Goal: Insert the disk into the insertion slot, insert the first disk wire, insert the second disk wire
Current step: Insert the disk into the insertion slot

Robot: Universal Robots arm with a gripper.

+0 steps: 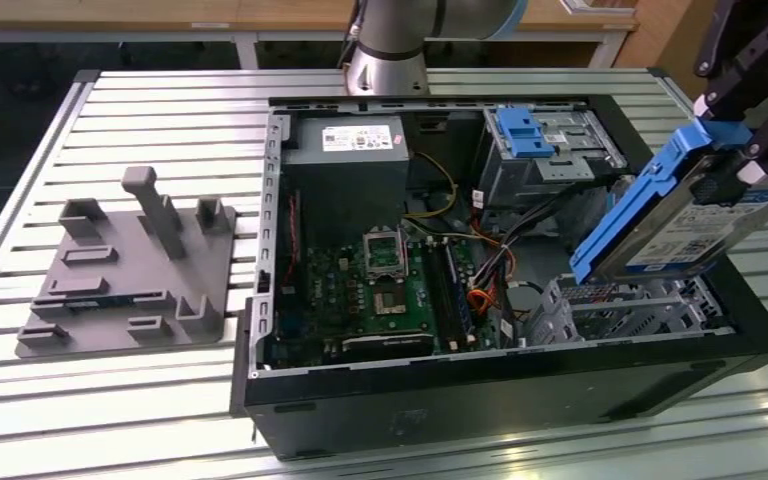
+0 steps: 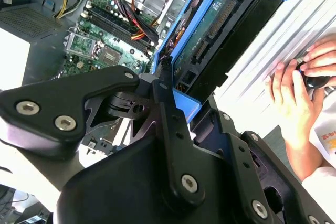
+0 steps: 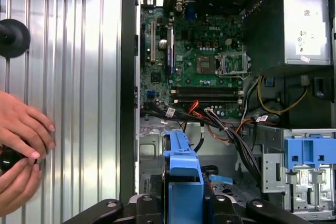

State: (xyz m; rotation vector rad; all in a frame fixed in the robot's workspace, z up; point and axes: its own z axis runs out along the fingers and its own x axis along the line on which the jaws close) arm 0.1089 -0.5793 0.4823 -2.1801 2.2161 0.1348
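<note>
Flat silver hard drive in a bright blue plastic carrier, held tilted over an open black computer case.
Black gripper: fingers clenched on the drive's upper end. Drive's lower end sits at the top of the perforated silver sheet-metal drive cage, not seated inside. Case lies on a slatted metal desk. In the first wrist view, a person's hands are on the desk beside the case.

Bright, even light from above — the table slats glare almost white beside the disk in my gripper; the case interior lies in soft shadow.
</note>
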